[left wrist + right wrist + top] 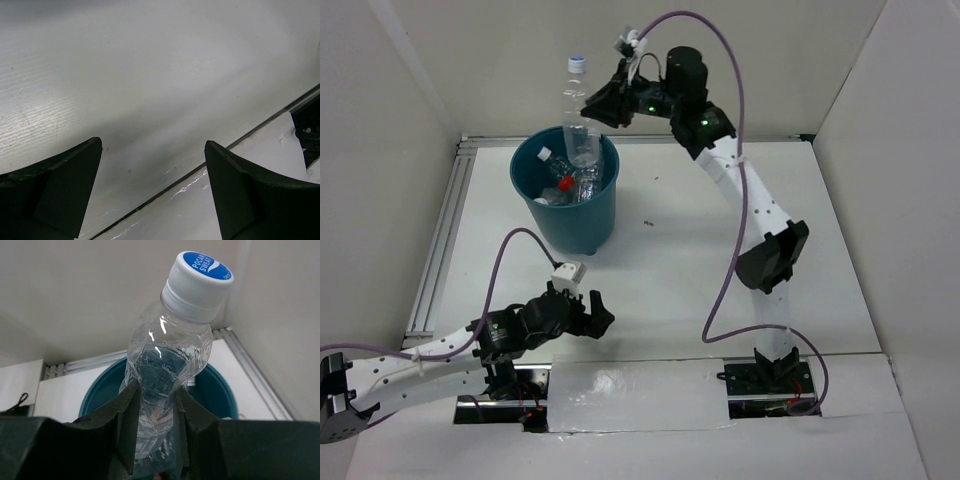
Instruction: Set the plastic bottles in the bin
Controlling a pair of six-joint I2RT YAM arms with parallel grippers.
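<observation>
The teal bin (582,222) stands at the back left of the table, its rim also showing in the right wrist view (100,385). Several plastic bottles (565,185) lie inside it, one with a red cap. Above the bin my right gripper (592,108) is shut on a clear plastic bottle (577,110) with a white and blue cap, held upright; its squeezed body (165,370) sits between the fingers (127,415). My left gripper (582,312) hovers open low over the near table, nothing between its fingers (65,185).
White walls close in the table on the left, back and right. An aluminium rail (440,250) runs along the left side. A seam between table panels (200,167) passes under the left gripper. The arm bases (770,385) sit at the near edge.
</observation>
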